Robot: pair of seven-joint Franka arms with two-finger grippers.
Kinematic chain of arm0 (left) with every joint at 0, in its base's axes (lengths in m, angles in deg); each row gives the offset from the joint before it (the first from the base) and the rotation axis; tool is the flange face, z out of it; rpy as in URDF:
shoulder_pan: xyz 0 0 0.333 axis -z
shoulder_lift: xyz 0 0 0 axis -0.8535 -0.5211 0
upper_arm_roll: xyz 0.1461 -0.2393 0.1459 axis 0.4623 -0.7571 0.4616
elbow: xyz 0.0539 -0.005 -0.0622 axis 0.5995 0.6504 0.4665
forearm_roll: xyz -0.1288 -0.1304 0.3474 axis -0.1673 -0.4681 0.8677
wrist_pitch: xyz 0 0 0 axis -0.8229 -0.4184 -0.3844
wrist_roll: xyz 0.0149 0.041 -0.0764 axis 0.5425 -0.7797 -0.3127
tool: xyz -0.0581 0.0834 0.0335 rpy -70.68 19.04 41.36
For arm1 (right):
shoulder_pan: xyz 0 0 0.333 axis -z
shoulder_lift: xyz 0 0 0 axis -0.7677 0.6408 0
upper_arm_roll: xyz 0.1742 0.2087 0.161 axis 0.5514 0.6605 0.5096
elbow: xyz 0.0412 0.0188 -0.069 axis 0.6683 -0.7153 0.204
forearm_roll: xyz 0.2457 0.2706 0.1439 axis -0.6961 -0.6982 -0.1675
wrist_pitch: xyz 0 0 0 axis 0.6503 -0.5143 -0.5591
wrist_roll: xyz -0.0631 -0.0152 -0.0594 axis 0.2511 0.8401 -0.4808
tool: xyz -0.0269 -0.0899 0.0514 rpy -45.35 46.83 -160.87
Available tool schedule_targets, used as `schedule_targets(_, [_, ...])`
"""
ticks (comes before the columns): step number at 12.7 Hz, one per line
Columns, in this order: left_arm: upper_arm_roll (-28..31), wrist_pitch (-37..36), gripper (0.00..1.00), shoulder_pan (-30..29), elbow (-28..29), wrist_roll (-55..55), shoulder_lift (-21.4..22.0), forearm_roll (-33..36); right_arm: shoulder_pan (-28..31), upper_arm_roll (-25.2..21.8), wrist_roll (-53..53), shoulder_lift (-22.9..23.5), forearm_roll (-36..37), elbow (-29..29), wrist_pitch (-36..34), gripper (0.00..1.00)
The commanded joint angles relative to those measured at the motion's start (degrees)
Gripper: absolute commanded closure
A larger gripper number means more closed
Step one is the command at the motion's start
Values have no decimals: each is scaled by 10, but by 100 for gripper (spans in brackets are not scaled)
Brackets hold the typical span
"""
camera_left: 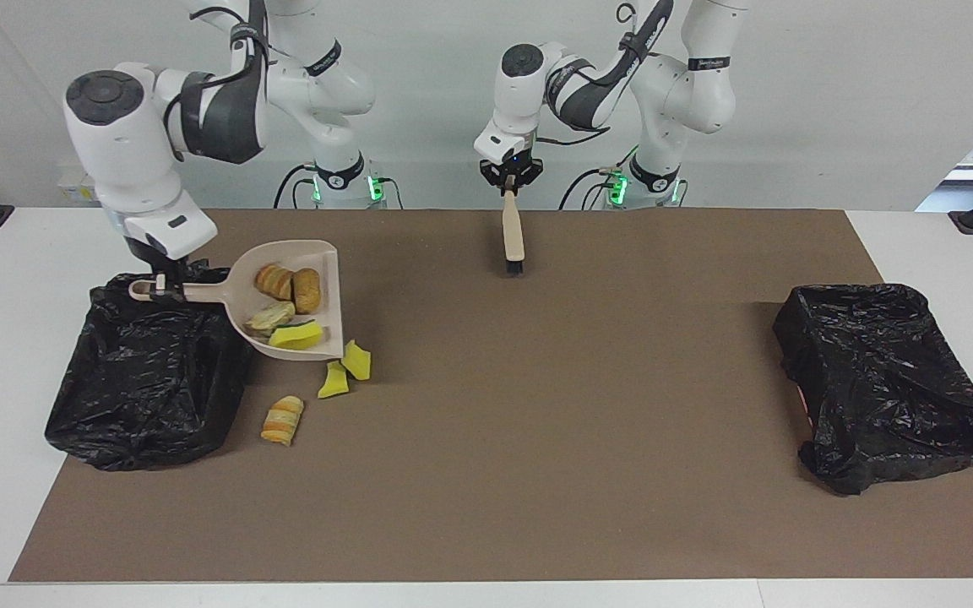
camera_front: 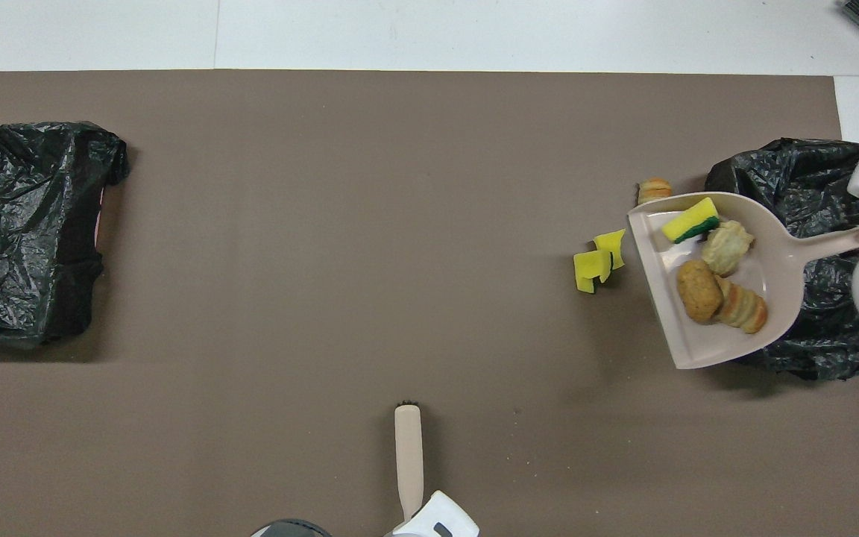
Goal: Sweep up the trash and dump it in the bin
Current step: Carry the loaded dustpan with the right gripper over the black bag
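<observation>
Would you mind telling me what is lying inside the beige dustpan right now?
Inside the dustpan lie four pieces: a green-backed yellow sponge piece and three bread-like chunks. Nothing can be seen of whatever might lie beneath them.

Two high cameras (facing, overhead) share the brown mat (camera_left: pixel 537 422).

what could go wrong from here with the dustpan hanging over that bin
1. The right gripper holds the dustpan only by its handle tip, and just part of the pan is over the bin; tipping now might spill the four pieces onto the mat.
2. Three pieces are not in the pan: two yellow sponge bits and a bread piece lie on the mat, so one dump won't finish.
3. The left gripper holds the brush well away from them.
</observation>
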Motion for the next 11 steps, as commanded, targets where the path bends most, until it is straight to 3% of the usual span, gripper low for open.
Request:
schedule_targets(1, [5, 17, 100, 9, 5, 12, -4, 11, 37, -33, 58, 4, -3, 12, 20, 100])
schedule_targets(5, [5, 16, 100, 7, 5, 13, -5, 8, 73, -53, 68, 5, 96, 13, 124, 100])
schedule_targets(7, [5, 16, 100, 7, 4, 14, -5, 6, 77, -55, 41, 7, 147, 13, 128, 100])
schedule_targets(9, [5, 16, 100, 7, 4, 14, -5, 4, 68, -53, -51, 9, 254, 13, 126, 100])
schedule_targets(11, [5, 14, 94, 7, 4, 14, -5, 4, 65, -52, -98, 9, 300, 13, 124, 100])
